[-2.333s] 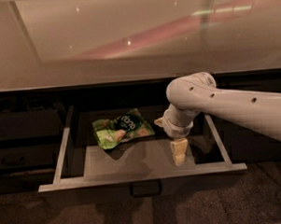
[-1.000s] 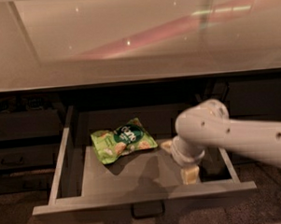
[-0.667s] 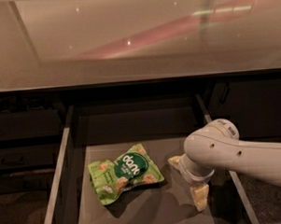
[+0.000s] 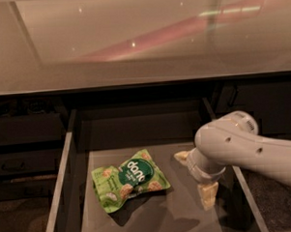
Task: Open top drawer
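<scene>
- The top drawer [image 4: 155,219] stands pulled far out below the bench [image 4: 132,36]. Its grey floor and thin side walls are exposed, and its front and handle lie below the bottom edge of the view.
- The gripper [image 4: 205,188] hangs inside the drawer at the right, low over the floor and near the right wall. Its jaws are wide open.
- A green snack bag [image 4: 130,180] lies flat on the drawer floor, left of the gripper and apart from it.
- Risk: the drawer looks close to fully open, so further pulling could slam it against its stops or strain the runners.
- Risk: the white arm [image 4: 253,149] reaches in across the right wall, so a careless lift or swing could knock that wall or catch the underside of the bench edge.
- Risk: a sweep to the left could push or snag the snack bag.
- The bench top is pale and glossy, showing a reddish streak and small light spots.
- Dark lower drawer fronts [image 4: 22,164] sit to the left, and a dark cabinet [image 4: 266,103] to the right. The room is dim.
</scene>
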You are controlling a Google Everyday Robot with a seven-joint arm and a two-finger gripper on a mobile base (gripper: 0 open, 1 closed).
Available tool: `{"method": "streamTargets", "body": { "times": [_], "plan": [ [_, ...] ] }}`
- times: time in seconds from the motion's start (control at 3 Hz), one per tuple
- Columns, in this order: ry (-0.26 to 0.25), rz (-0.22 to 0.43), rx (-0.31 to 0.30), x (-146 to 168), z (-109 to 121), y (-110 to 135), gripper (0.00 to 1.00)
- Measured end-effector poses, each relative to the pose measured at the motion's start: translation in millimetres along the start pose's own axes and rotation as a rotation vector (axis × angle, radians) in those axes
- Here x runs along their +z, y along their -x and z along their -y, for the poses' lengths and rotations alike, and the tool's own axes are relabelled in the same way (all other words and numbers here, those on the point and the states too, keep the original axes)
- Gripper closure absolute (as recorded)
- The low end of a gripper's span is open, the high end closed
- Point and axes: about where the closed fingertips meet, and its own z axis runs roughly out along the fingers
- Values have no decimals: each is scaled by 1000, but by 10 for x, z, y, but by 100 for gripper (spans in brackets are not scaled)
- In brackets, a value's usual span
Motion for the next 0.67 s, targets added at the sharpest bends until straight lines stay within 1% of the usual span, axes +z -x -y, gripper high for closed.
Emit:
{"method": "streamTargets", "body": {
  "times": [0.33,0.67],
  "plan": [
    [-77,6,9,-505,129,43,0],
    [-142,-8,17,-920,184,94,0]
  ]
}}
